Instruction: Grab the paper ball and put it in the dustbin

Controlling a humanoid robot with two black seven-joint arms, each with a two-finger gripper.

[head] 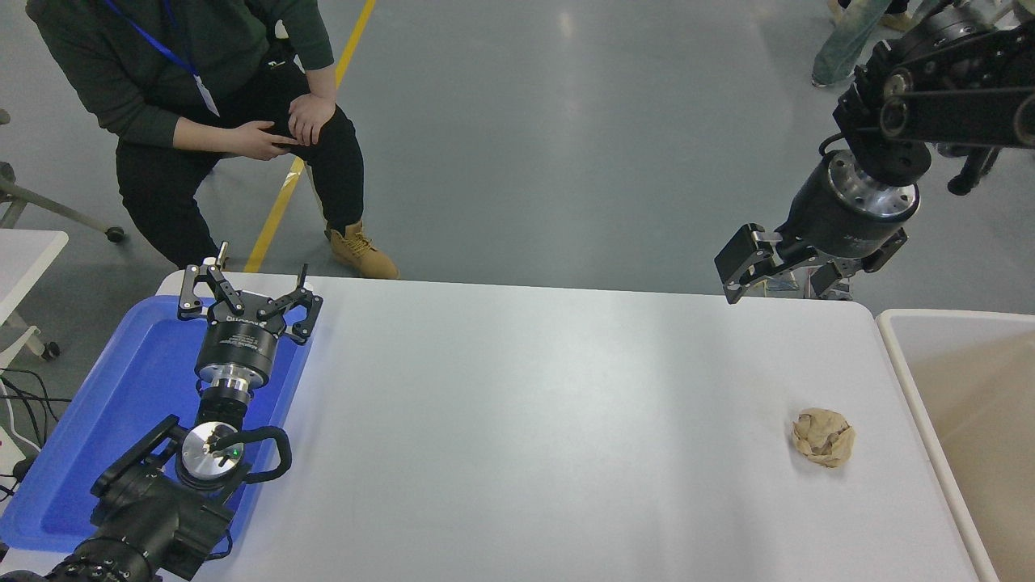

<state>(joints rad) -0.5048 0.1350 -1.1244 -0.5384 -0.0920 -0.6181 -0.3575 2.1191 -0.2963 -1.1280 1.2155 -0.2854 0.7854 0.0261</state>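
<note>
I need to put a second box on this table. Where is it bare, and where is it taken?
The widest bare stretch of the white table runs between the blue tray at the left and the paper ball at the right. The left gripper sits parked over the tray. A narrow bare strip separates ball and dustbin. The right gripper hangs open at the far right edge.
</note>
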